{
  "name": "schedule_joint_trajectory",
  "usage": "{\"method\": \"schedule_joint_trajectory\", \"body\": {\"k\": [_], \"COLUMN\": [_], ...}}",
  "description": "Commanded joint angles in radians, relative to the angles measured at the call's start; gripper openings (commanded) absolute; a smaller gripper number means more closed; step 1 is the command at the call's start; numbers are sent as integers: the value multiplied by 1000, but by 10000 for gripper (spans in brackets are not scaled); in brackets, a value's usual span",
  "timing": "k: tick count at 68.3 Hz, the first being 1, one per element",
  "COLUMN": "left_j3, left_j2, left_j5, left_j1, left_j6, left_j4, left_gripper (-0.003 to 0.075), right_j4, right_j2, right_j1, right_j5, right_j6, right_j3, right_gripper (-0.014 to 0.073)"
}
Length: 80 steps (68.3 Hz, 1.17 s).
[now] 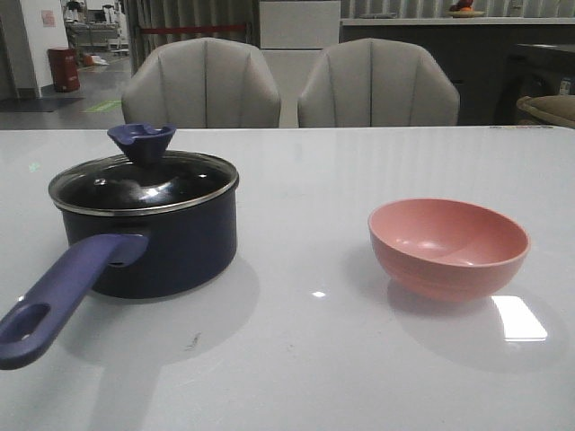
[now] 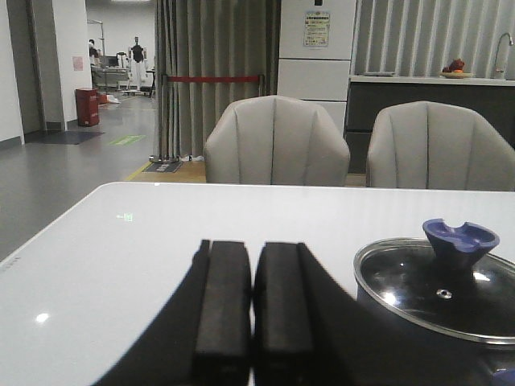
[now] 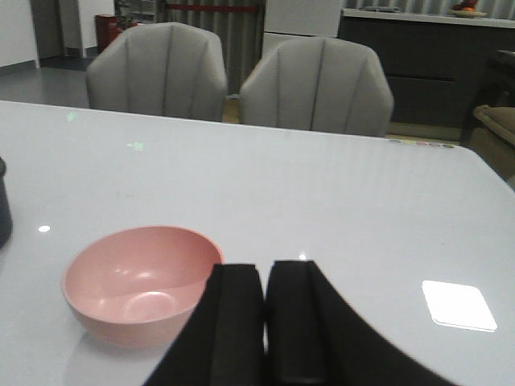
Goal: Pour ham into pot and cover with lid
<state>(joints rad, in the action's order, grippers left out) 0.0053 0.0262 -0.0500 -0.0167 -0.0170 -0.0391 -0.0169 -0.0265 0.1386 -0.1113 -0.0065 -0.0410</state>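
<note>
On the left half of the bench (image 1: 296, 377) stands the pot (image 1: 166, 242), upright, its long handle (image 1: 63, 292) reaching toward the near left edge. The lid (image 1: 144, 180) sits flat on the pot's rim, knob (image 1: 142, 141) up, so the pot is already covered. No ham can be made out: the glass is too dark and full of reflections to show what lies under it, and the pink bowl (image 1: 447, 247), well apart on the right half of the bench, shows a bare inside in both the front and the right wrist views.

Judging from that, both pouring and covering look finished, and the step in hand is the end of the task, with the arms clear of the things. Neither arm appears in the front view. The left gripper (image 2: 253, 318) hovers over the bench near the pot, its fingers (image 2: 221, 305) pressed together on nothing. The right gripper (image 3: 264, 322) hangs just beside the bowl, likewise closed and empty.

If anything is left, it is little: check that the lid sits evenly all round the rim, and keep both grippers off the handle and the bowl, since a nudge could shift either
</note>
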Motion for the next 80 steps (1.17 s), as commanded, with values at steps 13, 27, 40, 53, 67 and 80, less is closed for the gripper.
{"method": "schedule_joint_trajectory", "body": {"k": [13,27,40,53,67,80], "left_j3": [22,22,22,22,22,22], "left_j2": [10,10,10,10,10,10], "left_j5": [-86,-86,-86,-86,-86,-86], "left_j1": [1,1,1,1,1,1], "left_j6": [-9,-9,-9,-9,-9,-9], "left_j4": [-1,-1,-1,-1,-1,-1], "left_gripper": [113,113,113,113,113,113], "right_j4": [41,41,41,41,41,41], "right_j2": [57,57,57,57,57,57], "right_j1": [-15,-15,-15,-15,-15,-15], "right_j5": [142,132,123,119,119,119], "right_j6": [51,75,75,75,75,75], "right_j3": [65,63,63,63,63,63], "right_gripper": [171,171,171,171,171,171]}}
